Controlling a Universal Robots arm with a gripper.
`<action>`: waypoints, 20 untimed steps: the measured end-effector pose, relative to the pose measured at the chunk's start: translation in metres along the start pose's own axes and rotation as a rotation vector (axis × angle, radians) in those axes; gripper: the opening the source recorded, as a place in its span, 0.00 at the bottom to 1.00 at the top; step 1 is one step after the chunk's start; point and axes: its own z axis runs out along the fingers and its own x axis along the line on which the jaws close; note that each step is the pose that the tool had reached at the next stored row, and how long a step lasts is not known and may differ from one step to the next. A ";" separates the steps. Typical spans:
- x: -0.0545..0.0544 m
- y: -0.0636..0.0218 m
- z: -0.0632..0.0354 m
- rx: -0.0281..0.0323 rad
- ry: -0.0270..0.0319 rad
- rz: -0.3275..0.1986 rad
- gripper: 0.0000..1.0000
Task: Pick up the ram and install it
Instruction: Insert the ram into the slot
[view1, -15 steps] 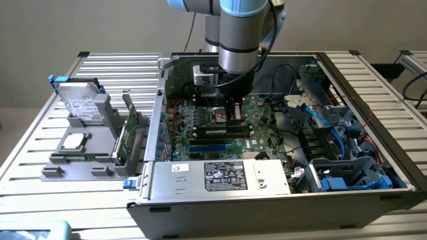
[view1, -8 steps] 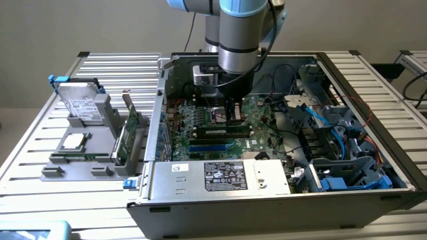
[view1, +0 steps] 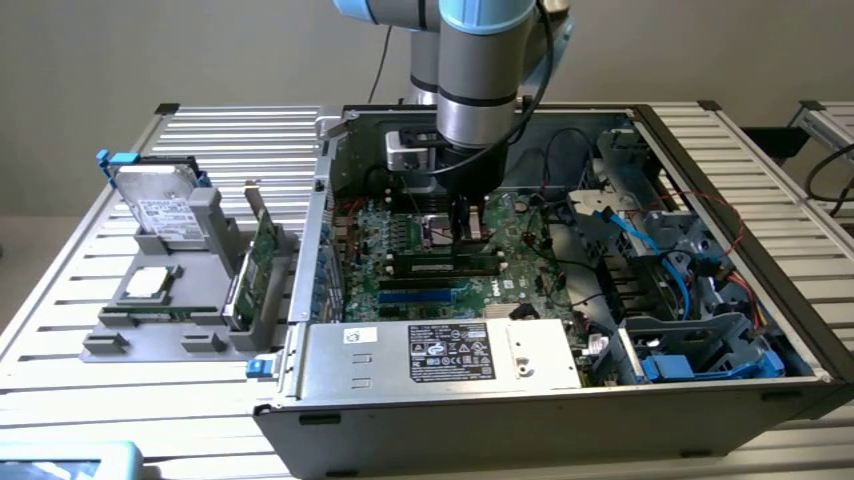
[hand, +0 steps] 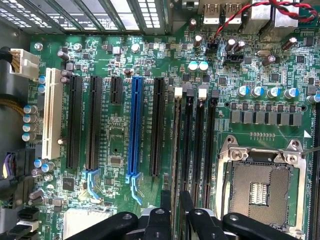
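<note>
My gripper (view1: 466, 238) is slightly open around the ram (view1: 434, 268), which stands on its edge directly below me, at the first memory slot (hand: 178, 92) beside the black card slot (hand: 156, 127); its long axis runs along this slot

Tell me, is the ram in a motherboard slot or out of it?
In a slot, it seems: the ram stands on edge along the black slots, under the tool. Fully seated? Cannot tell.
</note>
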 end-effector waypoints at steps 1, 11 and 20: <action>0.000 0.0000 0.0000 0.0000 0.0001 0.000 0.22; 0.002 -0.0114 -0.0185 -0.0052 0.0015 -0.001 0.22; 0.003 -0.0266 -0.0252 -0.0243 0.0017 -0.002 0.22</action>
